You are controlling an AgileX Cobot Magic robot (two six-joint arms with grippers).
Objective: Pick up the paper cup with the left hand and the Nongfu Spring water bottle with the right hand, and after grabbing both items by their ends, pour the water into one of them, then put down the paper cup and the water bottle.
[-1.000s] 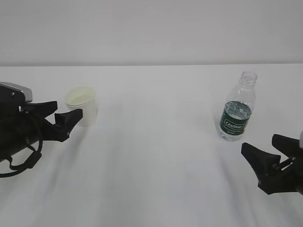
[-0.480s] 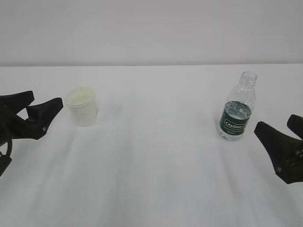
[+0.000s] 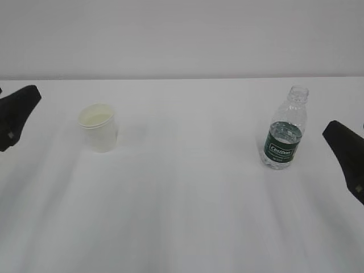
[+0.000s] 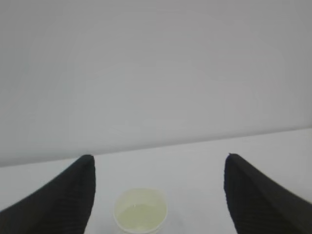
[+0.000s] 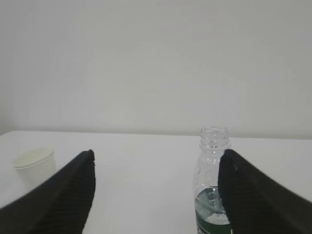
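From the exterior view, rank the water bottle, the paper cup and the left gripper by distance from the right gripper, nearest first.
1. The water bottle: standing upright just left of the right gripper, not touching it.
2. The paper cup: upright, far across the table on the left half.
3. The left gripper: at the left edge, beyond the cup.

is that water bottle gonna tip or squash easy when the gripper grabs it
Probably squashes somewhat: the water bottle looks like thin ribbed clear plastic. It is tall, narrow and only partly filled, so likely light and tippable. With no cap, squeezing could spill water.
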